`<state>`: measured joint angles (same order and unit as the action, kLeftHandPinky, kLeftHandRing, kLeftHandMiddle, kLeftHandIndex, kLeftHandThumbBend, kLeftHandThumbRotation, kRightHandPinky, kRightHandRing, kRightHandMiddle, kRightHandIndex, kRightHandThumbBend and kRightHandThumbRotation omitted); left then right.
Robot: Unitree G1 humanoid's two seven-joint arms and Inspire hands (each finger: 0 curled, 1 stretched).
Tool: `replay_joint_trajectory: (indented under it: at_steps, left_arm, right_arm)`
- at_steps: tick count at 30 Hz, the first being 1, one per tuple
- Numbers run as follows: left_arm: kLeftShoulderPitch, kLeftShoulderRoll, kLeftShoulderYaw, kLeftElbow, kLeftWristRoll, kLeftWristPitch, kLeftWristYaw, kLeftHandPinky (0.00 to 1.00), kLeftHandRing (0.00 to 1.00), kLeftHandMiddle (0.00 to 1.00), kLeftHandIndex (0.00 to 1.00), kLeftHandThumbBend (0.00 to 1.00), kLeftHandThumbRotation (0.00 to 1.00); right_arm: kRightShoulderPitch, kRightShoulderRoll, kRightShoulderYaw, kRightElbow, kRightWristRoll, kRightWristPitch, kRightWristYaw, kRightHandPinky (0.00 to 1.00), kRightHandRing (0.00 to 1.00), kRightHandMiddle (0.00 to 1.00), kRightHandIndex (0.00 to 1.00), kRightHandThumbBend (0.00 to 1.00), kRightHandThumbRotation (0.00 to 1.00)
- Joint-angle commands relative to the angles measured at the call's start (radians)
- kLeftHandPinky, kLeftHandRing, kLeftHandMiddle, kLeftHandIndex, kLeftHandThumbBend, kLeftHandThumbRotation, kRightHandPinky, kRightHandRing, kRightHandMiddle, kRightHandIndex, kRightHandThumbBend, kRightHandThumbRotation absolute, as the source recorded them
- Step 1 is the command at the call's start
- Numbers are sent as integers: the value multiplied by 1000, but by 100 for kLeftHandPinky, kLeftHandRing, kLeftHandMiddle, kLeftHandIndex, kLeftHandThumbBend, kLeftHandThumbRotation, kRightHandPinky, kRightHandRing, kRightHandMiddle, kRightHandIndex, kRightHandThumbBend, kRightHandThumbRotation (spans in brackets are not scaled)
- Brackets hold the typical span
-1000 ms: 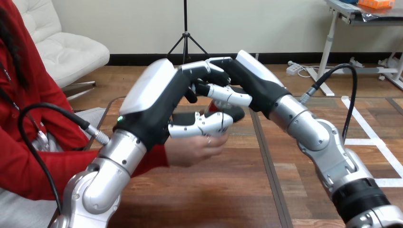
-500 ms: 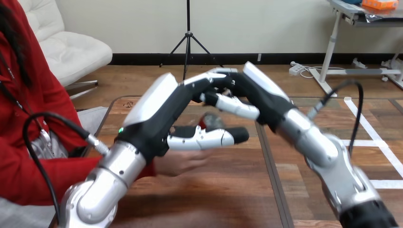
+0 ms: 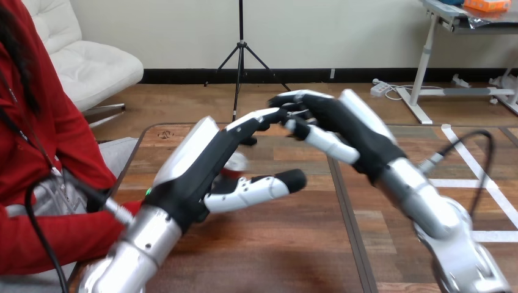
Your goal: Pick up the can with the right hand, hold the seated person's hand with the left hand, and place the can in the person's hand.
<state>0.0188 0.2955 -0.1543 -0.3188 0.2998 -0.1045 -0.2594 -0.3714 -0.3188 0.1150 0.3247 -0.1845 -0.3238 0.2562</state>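
While you are reading the scene from its left side, the person's red sleeve (image 3: 55, 238) is lying at the left edge of the wooden table (image 3: 287, 244) and is passing behind the silver forearm of the left arm (image 3: 140, 244). This arm is rising from the bottom left corner toward the middle of the view.

The left hand (image 3: 195, 165) is hanging above the table with its white back facing up and to the left. Its fingers (image 3: 250, 119) are stretching out straight toward the upper right, and its thumb (image 3: 256, 186) is pointing to the right below them. So this hand is standing wide.

Just behind the palm, in the space between those fingers and the thumb, a small blurred shape is showing, pale on top and red below. It is probably the can (image 3: 236, 163), and the left hand is covering a large part of it. What is carrying the can there, you cannot tell.

Further right, the right hand (image 3: 360, 131) is hovering over the middle of the table, well above the board. Its fingers (image 3: 321, 139) are bending only loosely and are pointing to the left, and their tips are standing just beside the tips of the left hand's fingers. This hand is relaxed and is holding nothing; it is staying apart from the can. The right arm (image 3: 427, 207) is running down from it to the bottom right corner.
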Motion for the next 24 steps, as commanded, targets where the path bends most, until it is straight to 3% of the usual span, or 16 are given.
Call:
replay_joint_trajectory:
  at_steps: [1, 14, 24]
  left_arm:
    - [7, -38, 33, 17, -63, -63, 47, 70, 86, 87, 84, 75, 93]
    - [86, -69, 60, 75, -167, -197, 89, 65, 77, 79, 77, 67, 96]
    - [150, -66, 88, 104, -162, -300, 123, 53, 67, 71, 68, 60, 97]
  right_arm:
    - [50, -8, -51, -135, 41, -41, -24, 65, 78, 78, 78, 94, 100]
    - [287, 38, -85, -274, 141, -141, -39, 68, 78, 80, 79, 93, 100]
    - [461, 70, -81, -303, 247, -240, -9, 70, 78, 81, 81, 92, 100]
